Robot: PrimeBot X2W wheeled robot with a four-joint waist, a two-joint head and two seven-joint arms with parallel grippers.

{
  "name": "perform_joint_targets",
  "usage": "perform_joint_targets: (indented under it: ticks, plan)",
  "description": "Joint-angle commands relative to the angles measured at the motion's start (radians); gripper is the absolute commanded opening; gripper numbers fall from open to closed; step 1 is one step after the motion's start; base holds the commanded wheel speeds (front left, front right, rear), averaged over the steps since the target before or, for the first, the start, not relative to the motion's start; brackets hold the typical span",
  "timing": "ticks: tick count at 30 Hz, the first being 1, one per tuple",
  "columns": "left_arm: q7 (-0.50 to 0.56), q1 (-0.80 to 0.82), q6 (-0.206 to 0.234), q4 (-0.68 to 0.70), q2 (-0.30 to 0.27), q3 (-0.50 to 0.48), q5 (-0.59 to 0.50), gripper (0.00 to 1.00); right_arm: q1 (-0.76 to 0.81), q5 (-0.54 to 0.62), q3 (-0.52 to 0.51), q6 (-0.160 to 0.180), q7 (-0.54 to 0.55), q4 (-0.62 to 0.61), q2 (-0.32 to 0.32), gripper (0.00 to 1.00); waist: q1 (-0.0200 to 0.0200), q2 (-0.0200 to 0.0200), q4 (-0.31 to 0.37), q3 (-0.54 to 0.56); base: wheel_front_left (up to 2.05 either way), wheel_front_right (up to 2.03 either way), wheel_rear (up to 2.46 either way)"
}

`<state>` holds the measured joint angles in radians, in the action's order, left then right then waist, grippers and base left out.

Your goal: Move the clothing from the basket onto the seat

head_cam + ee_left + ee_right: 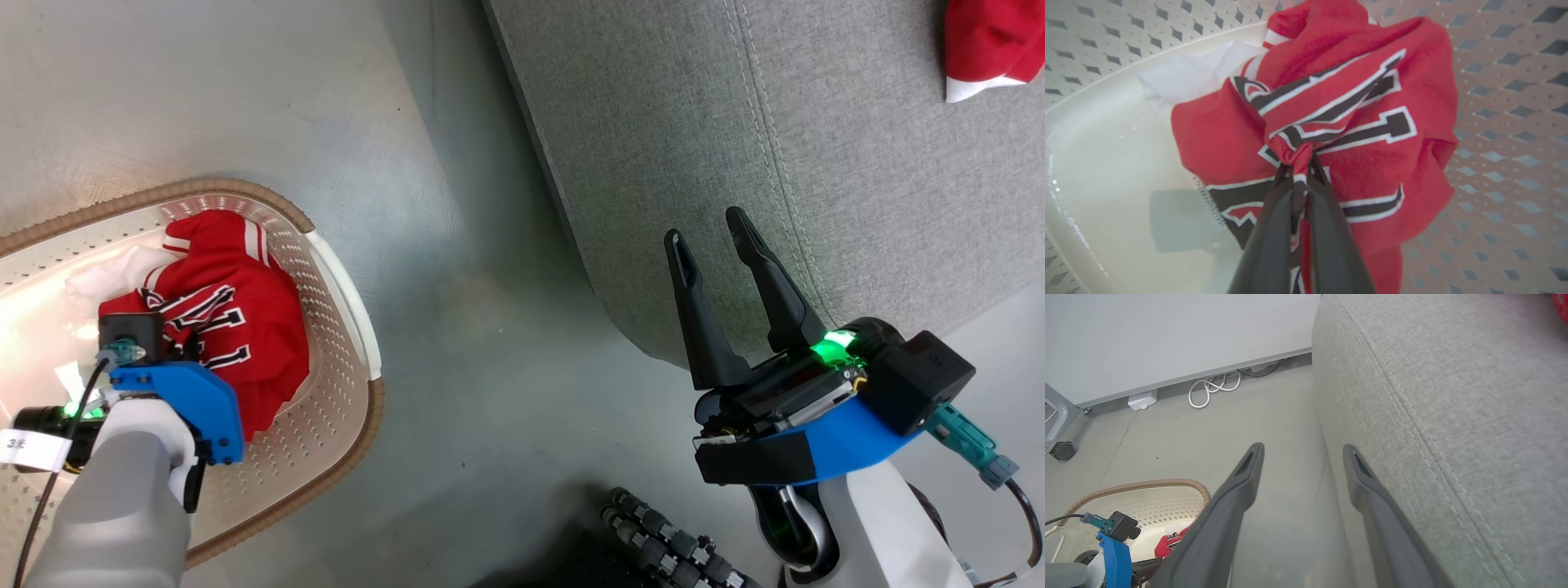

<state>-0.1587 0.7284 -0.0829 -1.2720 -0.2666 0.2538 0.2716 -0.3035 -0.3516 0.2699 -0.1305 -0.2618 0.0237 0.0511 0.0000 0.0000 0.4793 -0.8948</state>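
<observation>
A red jersey (237, 318) with black-and-white lettering lies crumpled inside the cream perforated basket (343, 384) at the lower left. My left gripper (1300, 163) reaches down into the basket and is shut on a pinched fold of the jersey (1355, 122). A plain red garment with white trim (988, 45) lies on the grey seat (735, 147) at the top right. Over the seat's front corner my right gripper (709, 224) hovers open with nothing between its fingers; its fingers (1245, 473) point along the seat's edge (1433, 396).
Grey floor (457, 327) separates the basket from the seat. A white wall, a coiled white cable (1212, 386) and a caster wheel (1063, 450) lie beyond the basket. A black ribbed part of my base (661, 543) shows at the bottom.
</observation>
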Motion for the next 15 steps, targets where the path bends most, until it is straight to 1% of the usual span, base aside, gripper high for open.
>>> perform_joint_targets:
  ticks: [1, 4, 8, 15]
  plan:
    - [0.0, 0.019, 0.005, -0.001, 0.005, 0.004, 0.001, 0.0, -0.014, 0.007, -0.003, -0.001, -0.005, 0.002, -0.001, 1.0, 0.0, 0.0, -0.002, 0.001, 0.0, 0.0, 0.0]
    - [-0.008, 0.02, 0.01, -0.005, 0.015, 0.008, 0.003, 0.0, -0.015, 0.009, -0.005, -0.001, -0.005, 0.004, -0.001, 1.0, 0.0, 0.0, -0.009, 0.007, 0.0, 0.0, 0.0]
    - [-0.016, 0.025, 0.004, -0.009, 0.035, 0.016, 0.01, 0.0, -0.021, 0.021, -0.011, -0.001, -0.005, 0.01, -0.001, 1.0, 0.0, 0.0, -0.028, 0.029, 0.0, 0.0, 0.0]
    - [-0.039, 0.014, -0.012, -0.015, 0.083, 0.032, 0.023, 0.0, -0.021, 0.062, -0.034, -0.001, -0.005, 0.02, -0.001, 1.0, 0.0, 0.0, -0.098, 0.119, 0.0, 0.0, 0.0]
